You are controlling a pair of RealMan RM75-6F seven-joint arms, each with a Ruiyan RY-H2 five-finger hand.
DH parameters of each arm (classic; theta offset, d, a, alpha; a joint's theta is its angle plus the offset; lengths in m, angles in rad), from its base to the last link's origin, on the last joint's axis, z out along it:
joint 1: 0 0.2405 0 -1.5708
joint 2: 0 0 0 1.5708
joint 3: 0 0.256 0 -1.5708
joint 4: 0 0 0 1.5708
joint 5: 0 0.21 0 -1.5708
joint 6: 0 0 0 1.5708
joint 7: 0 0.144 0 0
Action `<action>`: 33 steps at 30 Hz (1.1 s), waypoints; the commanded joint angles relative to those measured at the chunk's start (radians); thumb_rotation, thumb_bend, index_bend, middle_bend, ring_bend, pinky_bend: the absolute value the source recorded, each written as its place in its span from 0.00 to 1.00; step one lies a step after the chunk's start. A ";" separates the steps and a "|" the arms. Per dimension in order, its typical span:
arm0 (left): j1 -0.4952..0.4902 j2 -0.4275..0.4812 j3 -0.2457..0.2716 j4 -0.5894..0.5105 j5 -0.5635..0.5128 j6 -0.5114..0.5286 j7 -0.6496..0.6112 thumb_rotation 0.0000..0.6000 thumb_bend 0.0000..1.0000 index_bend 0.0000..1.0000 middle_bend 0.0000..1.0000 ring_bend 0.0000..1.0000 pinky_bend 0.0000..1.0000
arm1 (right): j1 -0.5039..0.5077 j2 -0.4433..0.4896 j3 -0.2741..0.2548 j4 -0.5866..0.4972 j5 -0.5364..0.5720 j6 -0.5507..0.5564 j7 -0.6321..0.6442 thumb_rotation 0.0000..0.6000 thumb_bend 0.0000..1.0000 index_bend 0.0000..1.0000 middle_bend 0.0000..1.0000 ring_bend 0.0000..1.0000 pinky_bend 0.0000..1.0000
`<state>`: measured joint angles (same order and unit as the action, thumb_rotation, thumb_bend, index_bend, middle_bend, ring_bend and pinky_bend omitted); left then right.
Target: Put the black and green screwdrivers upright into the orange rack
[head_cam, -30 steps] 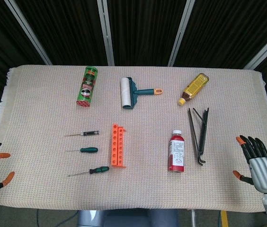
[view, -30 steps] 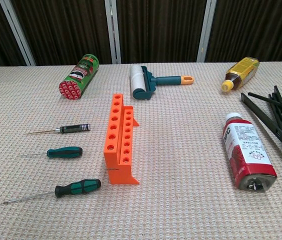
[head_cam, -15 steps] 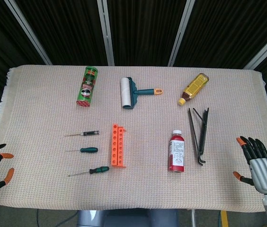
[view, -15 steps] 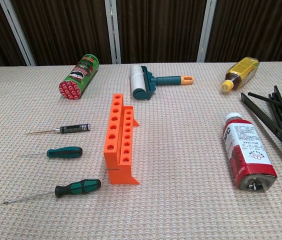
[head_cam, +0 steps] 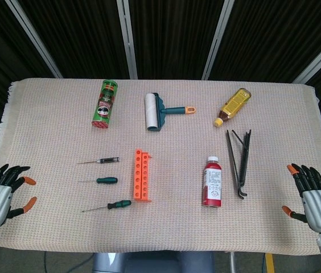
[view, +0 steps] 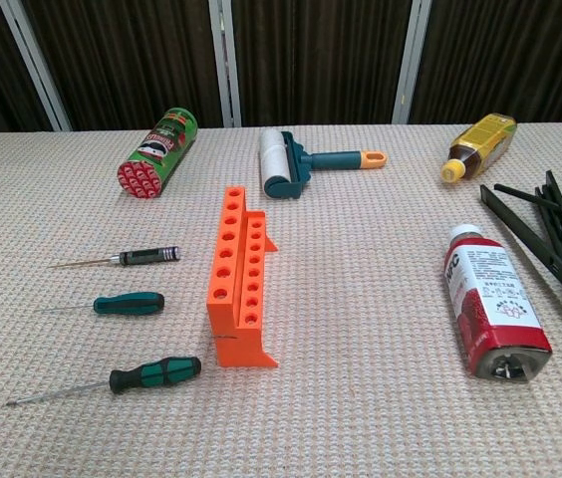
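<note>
The orange rack (head_cam: 142, 175) (view: 239, 281) stands in the middle of the table with rows of empty holes. Left of it lie three screwdrivers flat on the cloth: a thin black one (head_cam: 100, 161) (view: 146, 256), a short dark green one (head_cam: 105, 180) (view: 129, 303), and a black and green one (head_cam: 114, 205) (view: 154, 373) nearest the front. My left hand (head_cam: 1, 194) hovers open at the table's left front edge, well left of the screwdrivers. My right hand (head_cam: 312, 198) is open at the right front edge. Neither hand shows in the chest view.
A green can (head_cam: 106, 104) lies at the back left, a lint roller (head_cam: 156, 110) at the back centre, a yellow bottle (head_cam: 233, 106) at the back right. A red bottle (head_cam: 212, 182) and black tongs (head_cam: 239, 161) lie right of the rack.
My left hand has moved in from the lower left corner toward the table. My right hand has barely moved. Nothing on the table has moved.
</note>
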<state>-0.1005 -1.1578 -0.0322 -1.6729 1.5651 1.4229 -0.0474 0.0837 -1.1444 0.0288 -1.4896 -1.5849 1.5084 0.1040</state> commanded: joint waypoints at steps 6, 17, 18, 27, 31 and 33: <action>-0.199 -0.028 -0.093 -0.017 -0.128 -0.270 0.098 1.00 0.20 0.42 0.15 0.09 0.00 | -0.002 0.004 0.003 0.000 0.010 -0.002 0.003 1.00 0.00 0.01 0.04 0.00 0.00; -0.420 -0.174 -0.204 0.085 -0.440 -0.510 0.335 1.00 0.32 0.40 0.12 0.05 0.00 | -0.006 0.008 0.008 -0.006 0.028 -0.007 -0.002 1.00 0.00 0.01 0.04 0.00 0.00; -0.435 -0.185 -0.209 0.091 -0.466 -0.520 0.357 1.00 0.32 0.40 0.11 0.04 0.00 | -0.006 0.009 0.009 -0.007 0.029 -0.006 -0.002 1.00 0.00 0.01 0.04 0.00 0.00; -0.596 -0.332 -0.236 0.203 -0.726 -0.565 0.574 1.00 0.20 0.40 0.04 0.00 0.00 | -0.010 0.011 0.014 -0.003 0.045 -0.007 0.001 1.00 0.00 0.01 0.04 0.00 0.00; -0.654 -0.382 -0.235 0.245 -0.823 -0.564 0.638 1.00 0.19 0.40 0.00 0.00 0.00 | -0.010 0.012 0.018 0.001 0.047 -0.006 0.004 1.00 0.00 0.01 0.04 0.00 0.00; -0.678 -0.407 -0.235 0.265 -0.853 -0.557 0.662 1.00 0.21 0.41 0.00 0.00 0.00 | -0.010 0.013 0.018 0.002 0.047 -0.007 0.004 1.00 0.00 0.01 0.04 0.00 0.00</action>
<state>-0.7485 -1.5345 -0.2644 -1.4347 0.7451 0.8638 0.5895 0.0741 -1.1318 0.0473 -1.4875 -1.5378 1.5018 0.1084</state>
